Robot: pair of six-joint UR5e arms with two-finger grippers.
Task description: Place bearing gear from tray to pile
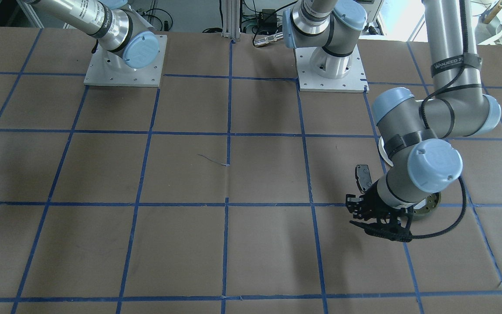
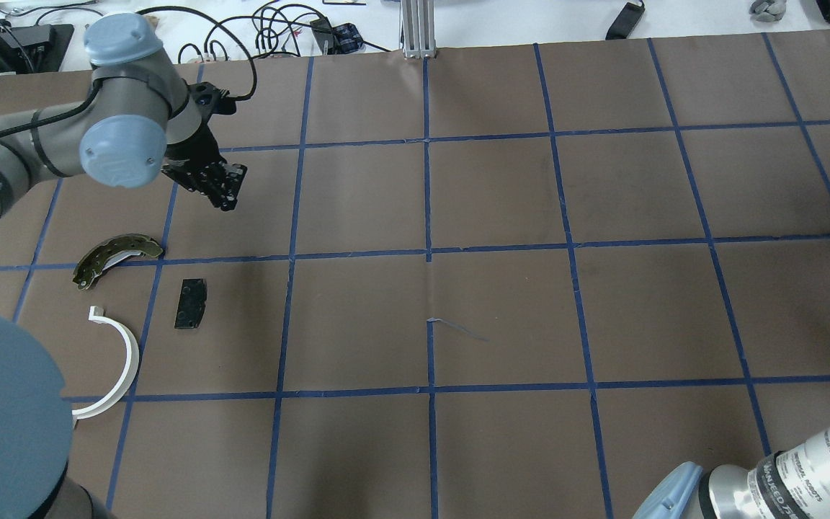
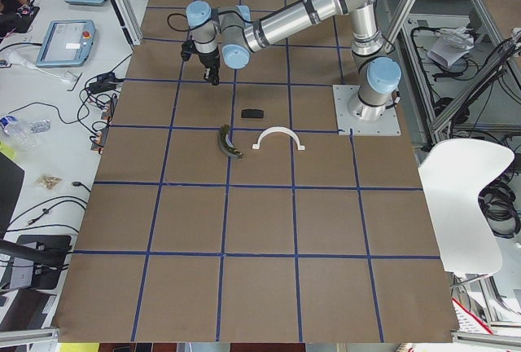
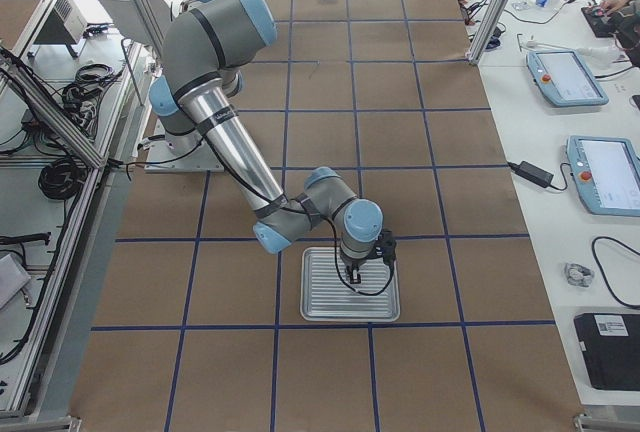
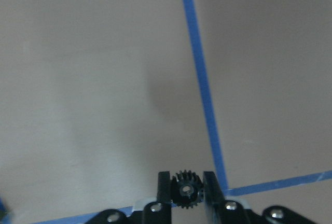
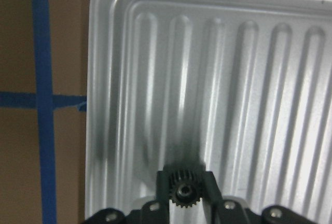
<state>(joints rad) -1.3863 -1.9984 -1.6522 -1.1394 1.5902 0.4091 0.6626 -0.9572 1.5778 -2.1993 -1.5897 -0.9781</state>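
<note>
left pincer (image 5: 182,183) with bearing gear (image 5: 185,190), apparently clear above open paper (image 5: 98,84)

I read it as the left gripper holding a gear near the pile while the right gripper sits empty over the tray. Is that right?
Not quite. The right gripper is not empty: the right wrist view shows a small black gear clamped in it over the ribbed tray. The left gripper does hold a second gear near the pile.
</note>
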